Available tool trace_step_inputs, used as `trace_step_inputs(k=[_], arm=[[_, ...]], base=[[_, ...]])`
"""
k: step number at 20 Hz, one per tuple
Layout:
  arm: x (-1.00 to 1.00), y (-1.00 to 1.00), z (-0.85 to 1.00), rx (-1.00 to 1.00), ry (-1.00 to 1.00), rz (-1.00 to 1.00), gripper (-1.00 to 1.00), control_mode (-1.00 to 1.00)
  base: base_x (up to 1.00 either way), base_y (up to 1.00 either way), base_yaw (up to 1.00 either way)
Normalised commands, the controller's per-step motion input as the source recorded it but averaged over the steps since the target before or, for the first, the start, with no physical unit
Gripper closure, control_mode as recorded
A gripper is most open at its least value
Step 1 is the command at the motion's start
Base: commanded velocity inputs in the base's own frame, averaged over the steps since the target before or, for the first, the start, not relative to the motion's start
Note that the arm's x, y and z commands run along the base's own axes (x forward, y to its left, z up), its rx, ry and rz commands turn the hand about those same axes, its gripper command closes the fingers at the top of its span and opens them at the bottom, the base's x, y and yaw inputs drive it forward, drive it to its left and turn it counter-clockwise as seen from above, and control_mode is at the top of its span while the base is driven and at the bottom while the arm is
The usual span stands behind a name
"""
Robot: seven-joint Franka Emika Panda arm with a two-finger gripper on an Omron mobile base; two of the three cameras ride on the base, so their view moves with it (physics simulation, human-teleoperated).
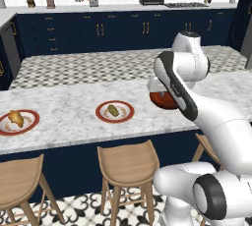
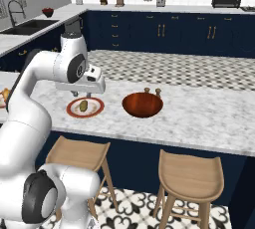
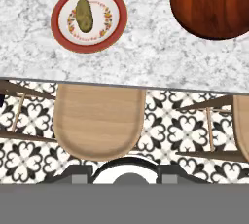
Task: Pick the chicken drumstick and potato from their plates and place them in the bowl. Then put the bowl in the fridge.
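The arm hid part of the bowl (image 1: 162, 100), and the tool's (image 2: 79, 93) jaws were open. The potato (image 3: 84, 14) lay on its plate (image 3: 60, 23) on the marble worktop (image 2: 199, 113), stools (image 3: 97, 121) nearer.

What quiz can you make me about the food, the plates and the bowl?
1. True or false: the potato lies on a plate.
2. What is in the bowl? A) the drumstick B) nothing C) the potato
3. Fill in: the drumstick lies on its own ____.

Key: 1 true; 2 B; 3 plate.
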Motion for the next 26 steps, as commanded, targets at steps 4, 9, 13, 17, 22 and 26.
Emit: trace_step_inputs(k=[4, 9, 13, 17, 22, 26], arm=[[0.64, 0.21, -0.07, 0.0, 0.05, 0.0, -1.0, -1.0], [1.0, 0.96, -0.41, -0.18, 0.16, 0.05, -1.0, -1.0], [1.0, 0.98, -0.58, -0.22, 0.23, 0.01, -1.0, -1.0], [1.0, 0.57, -0.78, -0.03, 0.06, 0.0, -1.0, -1.0], [1.0, 0.0, -0.31, 0.17, 0.01, 0.1, -1.0, -1.0], [0.93, 0.08, -0.27, 0.07, 0.01, 0.11, -1.0, -1.0]], base=[[0.0, 0.0, 0.0], [0.0, 0.0, 0.0], [0.0, 0.0, 0.0], [0.0, 0.0, 0.0], [0.0, 0.0, 0.0], [0.0, 0.0, 0.0]])
